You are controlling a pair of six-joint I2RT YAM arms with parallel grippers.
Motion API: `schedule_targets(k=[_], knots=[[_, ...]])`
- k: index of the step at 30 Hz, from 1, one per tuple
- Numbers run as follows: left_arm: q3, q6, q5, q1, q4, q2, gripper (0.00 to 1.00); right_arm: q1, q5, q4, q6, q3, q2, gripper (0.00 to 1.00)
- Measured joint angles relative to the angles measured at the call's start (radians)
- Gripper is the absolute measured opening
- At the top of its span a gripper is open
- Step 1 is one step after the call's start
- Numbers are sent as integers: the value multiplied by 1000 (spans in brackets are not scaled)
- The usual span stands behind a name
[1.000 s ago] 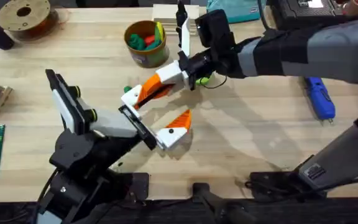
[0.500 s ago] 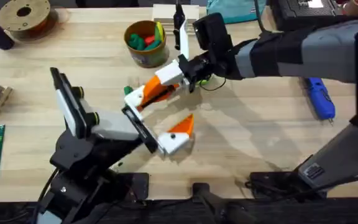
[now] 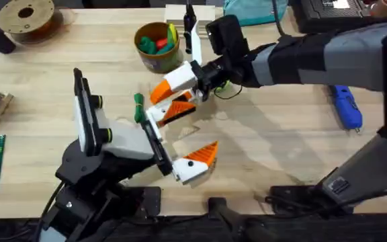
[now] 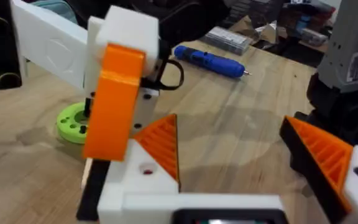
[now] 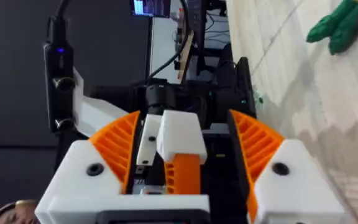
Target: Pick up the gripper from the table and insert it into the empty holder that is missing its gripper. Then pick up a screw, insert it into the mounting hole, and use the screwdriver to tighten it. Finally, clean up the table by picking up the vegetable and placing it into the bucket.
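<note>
At the table's middle, the left gripper [image 3: 180, 138] stood spread wide, and the right gripper [image 3: 173, 101] reached in from outside its two orange-tipped fingers with jaws parted around one of them. Nearby lay the vegetable [image 3: 138, 107]; the bucket [image 3: 157, 46] stood behind, the screwdriver [image 3: 345, 105] far right.

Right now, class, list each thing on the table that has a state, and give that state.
Left hand: open.
Right hand: open, fingers either side of a white-and-orange piece.
Screwdriver: lying on the table, untouched.
Vegetable: lying on the table, outside the bucket.
Bucket: upright, toy pieces inside.
</note>
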Motion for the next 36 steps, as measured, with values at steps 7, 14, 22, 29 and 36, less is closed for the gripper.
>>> schedule_targets(k=[7,14,22,29,36], knots=[[0,0,4,0,0,0,987,-68,99,3,-3,0,0,788],[0,0,5,0,0,0,987,-189,274,-64,-61,28,-13,791],[0,0,5,0,0,0,987,-236,678,-596,-376,176,-159,794],[0,0,5,0,0,0,987,-137,1126,-785,-697,234,-173,795],[0,0,5,0,0,0,987,-60,1374,-792,-836,234,-133,618]])
